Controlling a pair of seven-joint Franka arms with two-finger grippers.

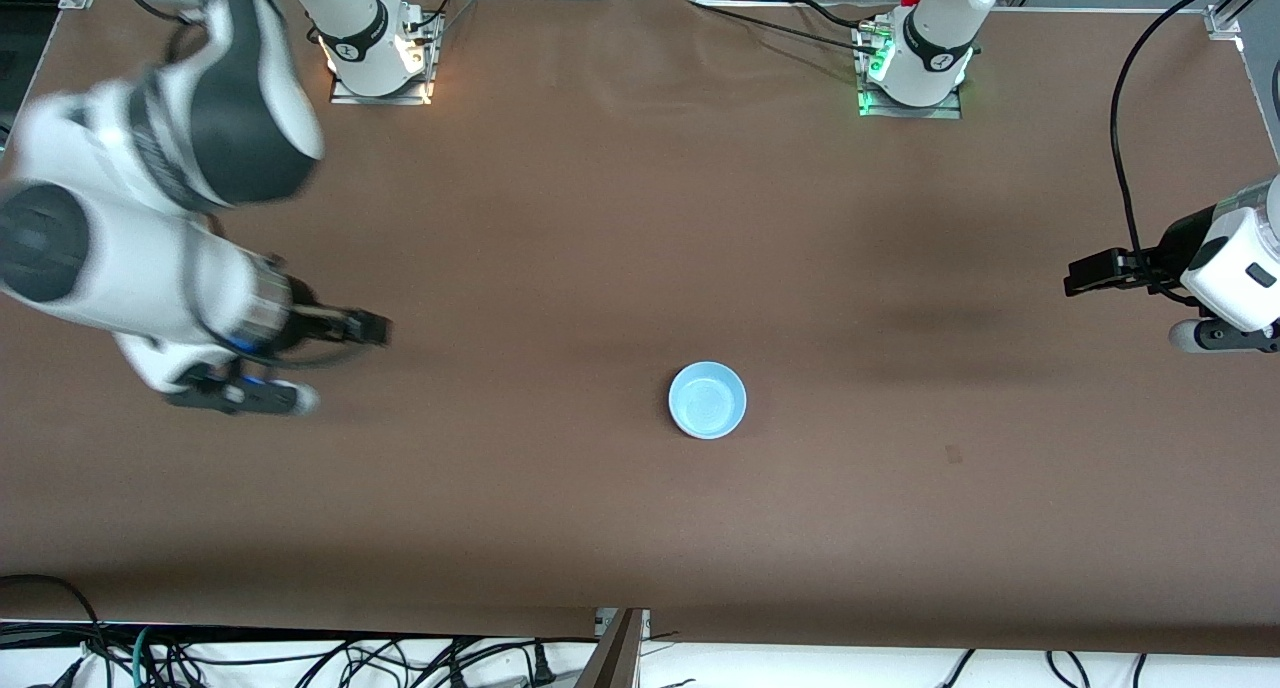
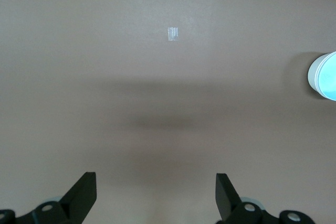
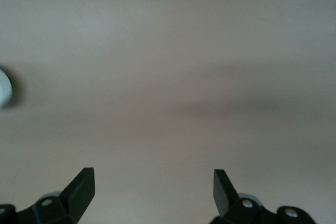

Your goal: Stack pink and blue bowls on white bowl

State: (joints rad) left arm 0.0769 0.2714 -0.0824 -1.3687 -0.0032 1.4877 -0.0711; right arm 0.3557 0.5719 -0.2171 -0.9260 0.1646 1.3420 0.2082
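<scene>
A light blue bowl [image 1: 707, 400] stands upright near the middle of the brown table [image 1: 560, 218]. No pink bowl and no white bowl show apart from it; I cannot tell whether anything sits under it. Its edge shows in the left wrist view [image 2: 326, 76] and as a pale blur in the right wrist view [image 3: 3, 88]. My right gripper [image 1: 370, 328] is open and empty over the table toward the right arm's end [image 3: 153, 179]. My left gripper [image 1: 1080, 273] is open and empty over the left arm's end [image 2: 156, 182].
A small piece of clear tape [image 2: 173, 33] lies on the table, between the bowl and the left arm's end [image 1: 952, 455]. Cables run along the table's edge by the arm bases and below the front edge.
</scene>
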